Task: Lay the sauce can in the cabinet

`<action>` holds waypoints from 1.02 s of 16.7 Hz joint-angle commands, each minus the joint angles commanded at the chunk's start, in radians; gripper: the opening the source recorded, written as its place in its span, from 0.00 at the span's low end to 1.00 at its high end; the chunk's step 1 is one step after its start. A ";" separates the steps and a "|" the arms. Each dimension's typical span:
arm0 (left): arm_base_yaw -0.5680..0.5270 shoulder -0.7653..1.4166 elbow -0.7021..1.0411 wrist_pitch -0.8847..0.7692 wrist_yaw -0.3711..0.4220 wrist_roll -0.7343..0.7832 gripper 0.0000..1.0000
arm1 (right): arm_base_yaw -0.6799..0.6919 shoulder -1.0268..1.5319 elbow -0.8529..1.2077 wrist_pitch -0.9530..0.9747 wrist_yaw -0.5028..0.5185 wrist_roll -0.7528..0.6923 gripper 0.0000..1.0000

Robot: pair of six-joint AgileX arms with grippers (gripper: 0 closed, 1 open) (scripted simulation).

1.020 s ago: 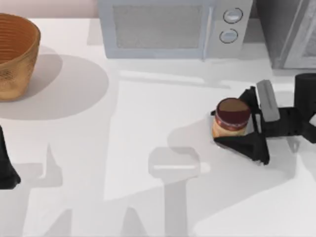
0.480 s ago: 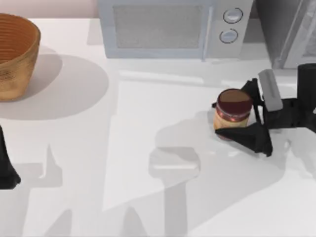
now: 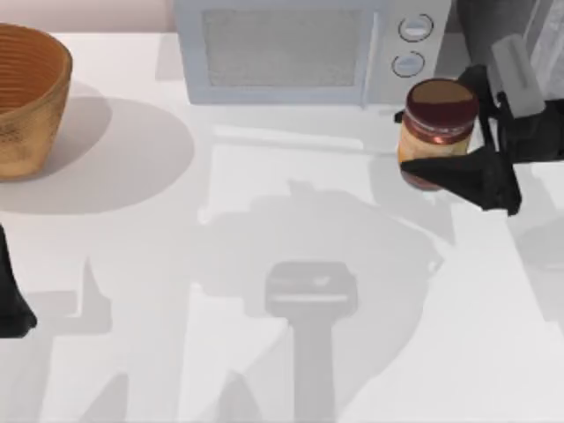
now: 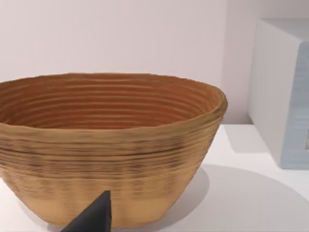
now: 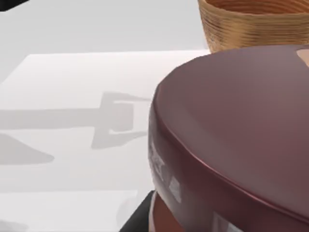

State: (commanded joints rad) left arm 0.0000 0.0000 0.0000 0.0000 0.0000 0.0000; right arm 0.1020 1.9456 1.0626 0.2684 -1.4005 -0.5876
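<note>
Gripping the sauce can [image 3: 438, 130] between its two black fingers, the right end effector [image 3: 458, 132] sits at the desk's right side, closed onto the can from the right, one finger [image 3: 471, 174] crossing the near side of the label, the other behind the can. Can upright, dark maroon top facing up, orange-red label below. It is just in front of the microwave's [image 3: 308, 48] right end, below the two round knobs [image 3: 414, 28]. Whether it touches the desk [image 3: 264, 220] cannot be told from above. In the right wrist view the maroon lid [image 5: 241, 121] is close up, with the basket [image 5: 251, 24] farther off behind it. Cabinet [image 3: 493, 26], dark grey with a pale framed panel, stands at the top right corner, just behind and right of the end effector; can is outside it. Woven basket [image 3: 31, 97] stands at the desk's far left, well apart from the can. Left end effector [image 3: 11, 300] is parked at the left edge, near the basket; can't tell whether it's open or closed.
</note>
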 joint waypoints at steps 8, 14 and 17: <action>0.000 0.000 0.000 0.000 0.000 0.000 1.00 | -0.001 -0.053 0.005 -0.044 0.005 0.001 0.00; 0.000 0.000 0.000 0.000 0.000 0.000 1.00 | -0.030 -0.338 -0.148 -0.075 0.217 0.096 0.00; 0.000 0.000 0.000 0.000 0.000 0.000 1.00 | -0.046 -0.609 -0.282 -0.100 0.400 0.173 0.00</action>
State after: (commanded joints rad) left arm 0.0000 0.0000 0.0000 0.0000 0.0000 0.0000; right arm 0.0561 1.3364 0.7806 0.1681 -1.0009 -0.4142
